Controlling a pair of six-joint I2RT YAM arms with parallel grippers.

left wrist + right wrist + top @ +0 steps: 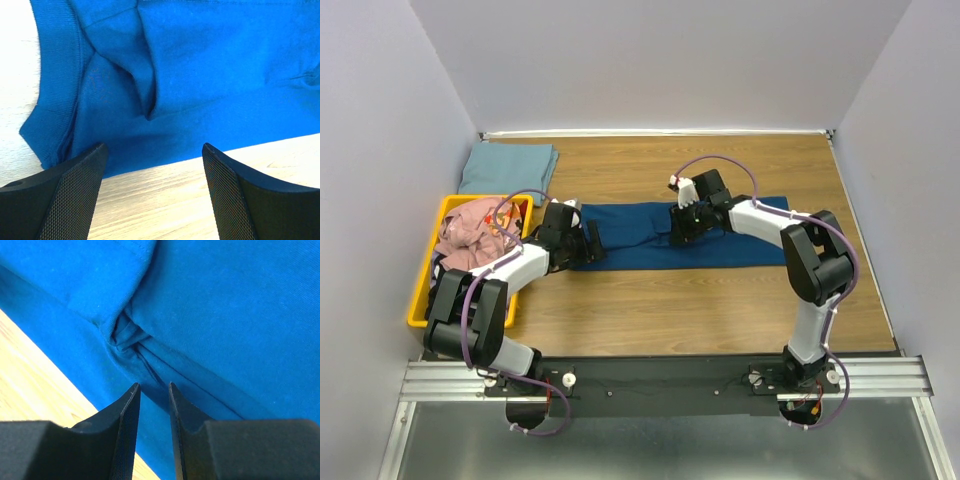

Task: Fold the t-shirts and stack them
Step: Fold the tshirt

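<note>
A blue t-shirt (pixel 740 240) lies folded into a long strip across the middle of the table. My left gripper (pixel 592 243) is at its left end, open and empty; in the left wrist view (pixel 154 150) the shirt's near edge (pixel 210 75) lies just beyond the fingertips, over bare wood. My right gripper (pixel 682 228) is over the strip's middle. In the right wrist view (pixel 154 386) its jaws stand a narrow gap apart just above a bunched fold of the shirt (pixel 240 305), gripping nothing. A pale grey-blue t-shirt (pixel 508 165) lies folded at the back left.
A yellow bin (pixel 425 290) stands at the left edge beside the left arm, with a crumpled pink shirt (pixel 470 232) in it. Grey walls close the table on the left, back and right. Bare wood shows in front of the blue shirt.
</note>
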